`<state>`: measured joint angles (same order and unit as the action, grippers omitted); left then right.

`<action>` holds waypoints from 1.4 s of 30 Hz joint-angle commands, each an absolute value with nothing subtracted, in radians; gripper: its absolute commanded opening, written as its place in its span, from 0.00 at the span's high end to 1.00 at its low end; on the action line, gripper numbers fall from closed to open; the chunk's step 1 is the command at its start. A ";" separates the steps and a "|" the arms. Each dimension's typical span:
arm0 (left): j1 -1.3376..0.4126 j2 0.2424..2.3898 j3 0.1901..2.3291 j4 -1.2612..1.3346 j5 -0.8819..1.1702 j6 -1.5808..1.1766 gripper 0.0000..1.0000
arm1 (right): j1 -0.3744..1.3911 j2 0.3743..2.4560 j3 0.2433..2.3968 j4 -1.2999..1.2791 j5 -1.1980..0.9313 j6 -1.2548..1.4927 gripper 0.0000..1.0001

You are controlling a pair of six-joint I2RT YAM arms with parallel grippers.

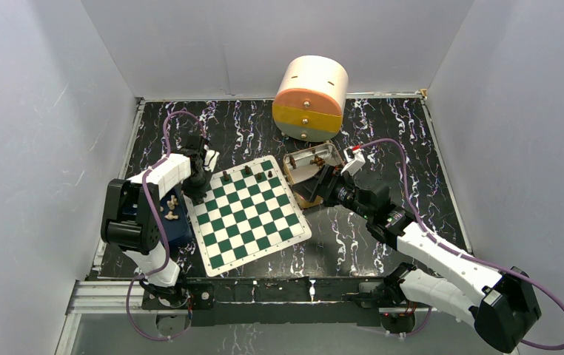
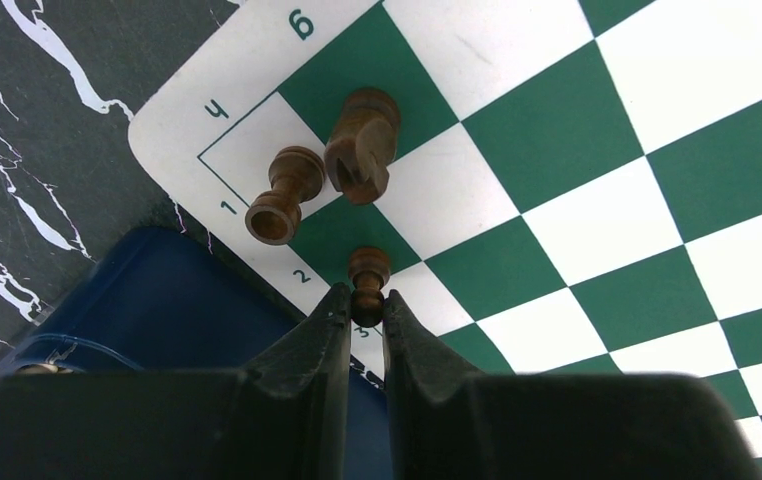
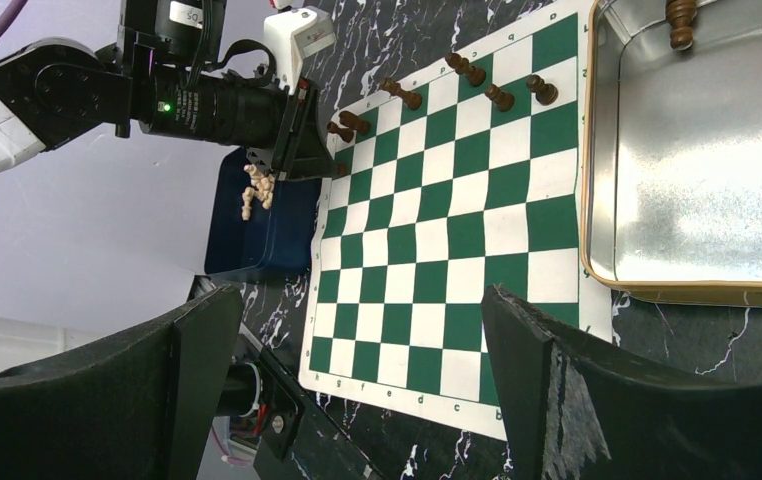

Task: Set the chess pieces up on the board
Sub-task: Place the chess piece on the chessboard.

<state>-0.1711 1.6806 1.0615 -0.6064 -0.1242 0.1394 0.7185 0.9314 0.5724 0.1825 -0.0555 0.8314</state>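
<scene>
My left gripper is shut on the head of a small brown pawn, over the second-rank square at the board's corner. A rook and a knight stand on the corner squares just beyond. From above, the left gripper is at the board's far left corner, with four more dark pieces along the far two rows. My right gripper is open and empty, hovering near the tin tray. Some brown pieces lie in the tray.
A blue box holding pale pieces sits left of the board, under the left arm. A round tan and yellow drawer cabinet stands at the back. White walls close in three sides of the black marbled table.
</scene>
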 commanded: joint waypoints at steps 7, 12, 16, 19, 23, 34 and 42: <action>-0.164 1.640 1.068 -0.591 -0.168 0.148 0.89 | 0.722 0.939 0.580 0.253 -0.072 0.825 0.01; -0.163 1.640 1.059 -0.581 -0.167 0.149 0.89 | 0.721 0.941 0.580 0.256 -0.076 0.827 0.01; -0.164 1.642 1.053 -0.576 -0.156 0.149 0.89 | 0.722 0.943 0.580 0.258 -0.077 0.827 0.01; -0.164 1.646 1.054 -0.575 -0.161 0.149 0.88 | 0.722 0.941 0.580 0.258 -0.077 0.827 0.01; -0.164 1.646 1.057 -0.578 -0.163 0.149 0.84 | 0.722 0.941 0.583 0.256 -0.075 0.824 0.01; -0.163 1.638 1.086 -0.616 -0.132 0.135 0.72 | 0.721 0.967 0.606 0.251 -0.092 0.815 0.01; -0.164 1.540 1.134 -0.650 -0.116 0.106 0.60 | 0.722 1.006 0.637 0.195 -0.083 0.772 0.01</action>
